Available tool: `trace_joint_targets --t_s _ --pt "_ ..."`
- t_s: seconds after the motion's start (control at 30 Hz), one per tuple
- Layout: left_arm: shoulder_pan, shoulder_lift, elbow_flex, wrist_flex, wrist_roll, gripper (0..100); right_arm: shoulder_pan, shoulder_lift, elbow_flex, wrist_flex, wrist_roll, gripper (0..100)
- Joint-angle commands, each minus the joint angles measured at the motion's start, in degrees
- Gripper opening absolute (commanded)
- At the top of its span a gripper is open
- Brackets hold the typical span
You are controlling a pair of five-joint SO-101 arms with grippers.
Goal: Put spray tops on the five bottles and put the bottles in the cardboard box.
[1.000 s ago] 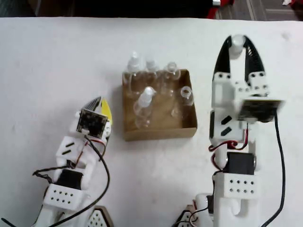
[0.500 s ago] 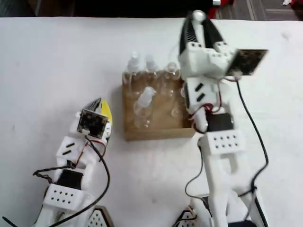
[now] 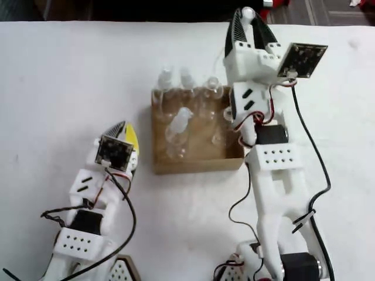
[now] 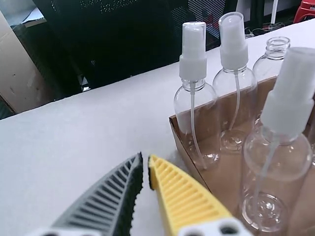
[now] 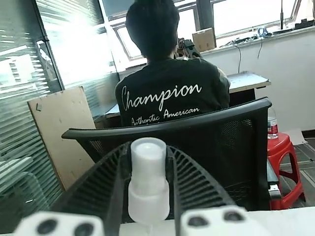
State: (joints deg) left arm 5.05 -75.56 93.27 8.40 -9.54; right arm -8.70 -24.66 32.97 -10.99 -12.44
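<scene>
The cardboard box (image 3: pixel 199 159) sits mid-table with clear bottles standing in it. Two back bottles (image 4: pixel 194 105) (image 4: pixel 234 73) and a front one (image 4: pixel 278 152) wear white spray tops. The third back bottle (image 4: pixel 275 51) has a bare neck. Another bare-necked bottle (image 3: pixel 227 116) stands at the box's right side, partly hidden by my right arm. My right gripper (image 3: pixel 249 17) is beyond the box's far right corner, shut on a white spray top (image 5: pixel 147 182). My left gripper (image 3: pixel 124 130) rests shut left of the box, its black and yellow fingertips (image 4: pixel 152 169) together with nothing between them.
White table (image 3: pixel 70 70) all round the box, with free room at the left and far right. The right arm's body overhangs the box's right wall. A black chair (image 5: pixel 197 142) with a person stands beyond the table's far edge.
My right arm has swung left from the open table to the box's right side, carrying the spray top. The left arm has not moved.
</scene>
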Motion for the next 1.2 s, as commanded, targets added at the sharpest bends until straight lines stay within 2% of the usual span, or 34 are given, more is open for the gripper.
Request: trace_joint_targets --t_s 0.0,0.23,0.8,1.17 --pt "0.40 -1.45 -0.88 -1.32 -0.53 2 0.84 -0.40 -3.25 -0.75 -0.53 1.5" --pt "0.40 -1.45 -0.79 -1.32 -0.53 2 0.84 -3.12 -3.16 6.55 -0.62 1.5" --pt "0.40 -1.45 -0.79 -1.32 -0.53 2 1.89 -0.57 -3.60 6.37 -0.70 1.5" --pt "0.40 -1.45 -0.79 -1.32 -0.53 2 -1.54 5.67 -2.37 6.29 -0.35 1.5"
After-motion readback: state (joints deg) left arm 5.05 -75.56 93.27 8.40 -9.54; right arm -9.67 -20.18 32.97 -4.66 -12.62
